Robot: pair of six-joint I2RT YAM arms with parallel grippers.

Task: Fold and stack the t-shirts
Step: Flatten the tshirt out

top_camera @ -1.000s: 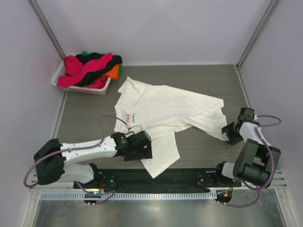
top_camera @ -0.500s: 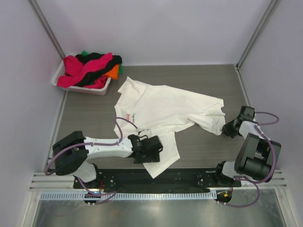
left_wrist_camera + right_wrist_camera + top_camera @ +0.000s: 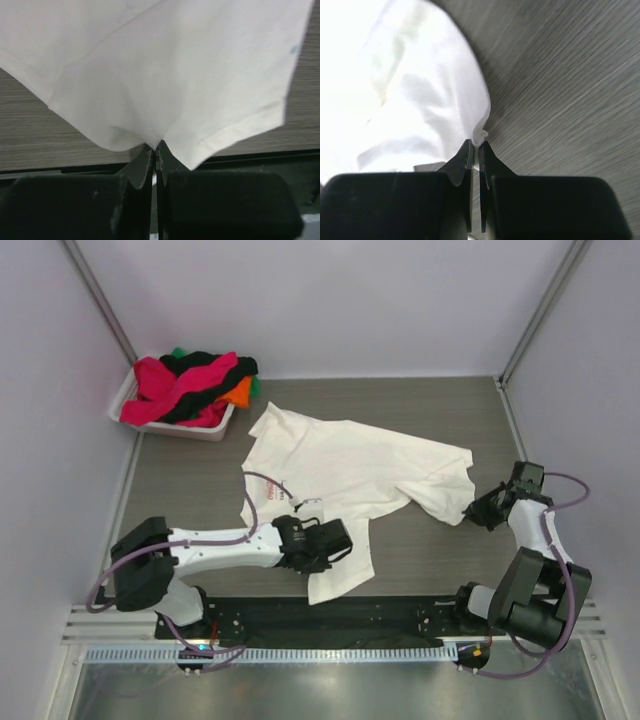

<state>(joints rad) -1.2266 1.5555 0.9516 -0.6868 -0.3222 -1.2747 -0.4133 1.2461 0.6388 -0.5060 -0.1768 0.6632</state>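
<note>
Top view: white t-shirt [image 3: 350, 465] spread on table [image 3: 430, 405], red chest print [image 3: 271, 491] too small to read; pink, black, orange tees [image 3: 185, 390] heaped in white bin [image 3: 185, 430] at far-left corner. L wrist: left gripper [image 3: 156, 152], open 1 s ago, now pinches shirt's near hem. R wrist: right gripper [image 3: 475, 150] clamps its right edge.

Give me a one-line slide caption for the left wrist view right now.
Left hand pinched shut on a hemmed edge of the white t-shirt, over the grey wood-grain table.
</note>
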